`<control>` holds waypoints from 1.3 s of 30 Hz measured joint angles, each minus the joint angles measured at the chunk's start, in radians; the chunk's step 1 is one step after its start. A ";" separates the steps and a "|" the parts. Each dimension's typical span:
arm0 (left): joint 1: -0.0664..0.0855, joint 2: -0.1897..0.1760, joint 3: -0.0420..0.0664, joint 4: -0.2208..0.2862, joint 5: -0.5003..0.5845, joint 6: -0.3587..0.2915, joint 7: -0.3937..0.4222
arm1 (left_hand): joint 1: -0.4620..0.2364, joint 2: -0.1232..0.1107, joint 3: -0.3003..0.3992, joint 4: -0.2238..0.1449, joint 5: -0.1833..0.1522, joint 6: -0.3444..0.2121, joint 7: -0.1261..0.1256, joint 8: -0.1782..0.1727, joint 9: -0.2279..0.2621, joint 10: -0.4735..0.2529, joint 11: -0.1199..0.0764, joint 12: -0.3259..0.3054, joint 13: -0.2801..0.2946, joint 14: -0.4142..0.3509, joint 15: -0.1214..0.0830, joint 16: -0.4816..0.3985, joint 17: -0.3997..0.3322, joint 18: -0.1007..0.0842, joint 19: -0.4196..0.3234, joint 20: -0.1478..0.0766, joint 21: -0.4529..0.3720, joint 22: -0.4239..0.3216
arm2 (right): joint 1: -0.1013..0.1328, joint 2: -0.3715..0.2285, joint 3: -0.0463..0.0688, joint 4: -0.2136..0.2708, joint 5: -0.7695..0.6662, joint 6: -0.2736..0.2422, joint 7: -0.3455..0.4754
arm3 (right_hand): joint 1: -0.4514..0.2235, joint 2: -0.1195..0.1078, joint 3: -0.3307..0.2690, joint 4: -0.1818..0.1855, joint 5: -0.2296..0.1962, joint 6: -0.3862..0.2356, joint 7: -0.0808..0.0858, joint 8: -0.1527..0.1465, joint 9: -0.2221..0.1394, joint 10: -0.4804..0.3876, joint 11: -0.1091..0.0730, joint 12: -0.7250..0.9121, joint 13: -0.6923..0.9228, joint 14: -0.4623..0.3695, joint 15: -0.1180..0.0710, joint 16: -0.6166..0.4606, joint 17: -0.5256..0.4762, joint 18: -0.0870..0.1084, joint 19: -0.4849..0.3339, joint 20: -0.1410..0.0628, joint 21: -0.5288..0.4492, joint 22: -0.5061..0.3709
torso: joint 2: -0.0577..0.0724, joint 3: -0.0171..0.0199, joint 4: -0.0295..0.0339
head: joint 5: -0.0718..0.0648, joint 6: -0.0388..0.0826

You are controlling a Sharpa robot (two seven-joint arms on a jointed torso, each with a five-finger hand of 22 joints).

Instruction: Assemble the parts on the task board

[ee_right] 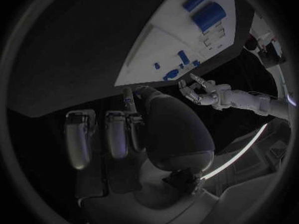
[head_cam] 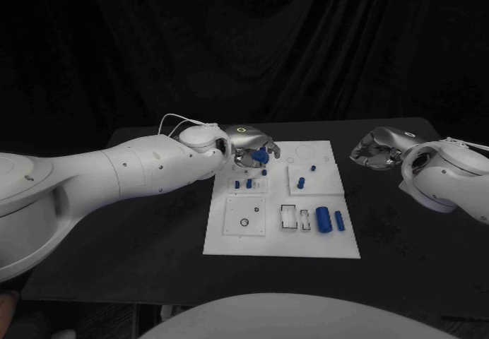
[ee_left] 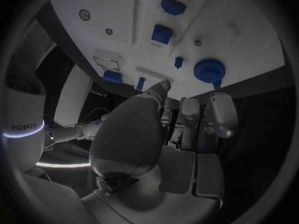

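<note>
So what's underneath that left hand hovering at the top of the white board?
Under the left hand sits a round blue part on the task board. Whether the fingers touch it cannot be told.

From my right wrist camera I see the right silver hand [ee_right: 134, 134] over bare black table [ee_right: 69, 59], its fingers curled closed and holding nothing. Beyond it lies the white task board [ee_right: 168, 40] with small blue parts [ee_right: 209, 16] — and past its far edge, the left silver hand [ee_right: 202, 90].
</note>
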 measured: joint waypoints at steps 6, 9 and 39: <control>-0.007 0.012 0.000 -0.010 -0.043 0.020 -0.003 | -0.012 -0.012 -0.004 -0.004 -0.020 0.023 0.004 0.000 -0.028 0.010 0.002 0.015 -0.004 0.009 0.002 0.003 -0.003 0.000 0.003 -0.003 0.004 0.000 | 0.000 -0.001 0.000 0.005 0.000 -0.002 0.001 | 0.000 0.000 0.000 0.000 0.000 0.000 0.000 0.000 0.000 0.000 0.000 0.000 0.000 0.000 0.000 0.000 0.000 0.000 0.000 0.000 0.000 0.000 | 0.007 -0.0022 -0.0061 | 0.001 0.000; -0.010 0.016 0.000 -0.014 -0.062 0.034 -0.007 | -0.025 -0.010 -0.008 0.000 -0.024 0.029 0.003 0.000 -0.039 0.018 0.004 0.019 -0.004 0.009 0.002 0.003 -0.008 0.000 0.004 -0.003 0.004 0.000 | 0.000 -0.002 0.000 0.005 0.000 -0.003 0.001 | 0.000 0.000 0.000 0.000 0.000 0.000 0.000 0.000 0.000 0.000 0.000 0.000 0.000 0.000 0.000 0.000 0.000 0.000 0.000 0.000 0.000 0.000 | 0.011 -0.0025 -0.0091 | 0.003 0.000; -0.033 0.031 0.002 -0.038 -0.106 0.060 -0.024 | -0.043 0.008 0.013 -0.004 0.015 0.141 0.030 0.004 -0.107 0.060 0.006 0.026 -0.032 0.009 0.002 0.008 -0.021 0.000 0.011 0.004 0.004 0.000 | 0.000 0.007 0.000 0.001 0.000 -0.003 0.002 | 0.000 0.000 0.000 0.000 0.004 0.000 0.000 0.000 0.000 0.000 0.000 0.000 0.000 0.000 0.000 0.000 0.000 0.000 0.000 0.000 0.000 0.000 | 0.023 -0.0024 -0.0210 | 0.002 0.000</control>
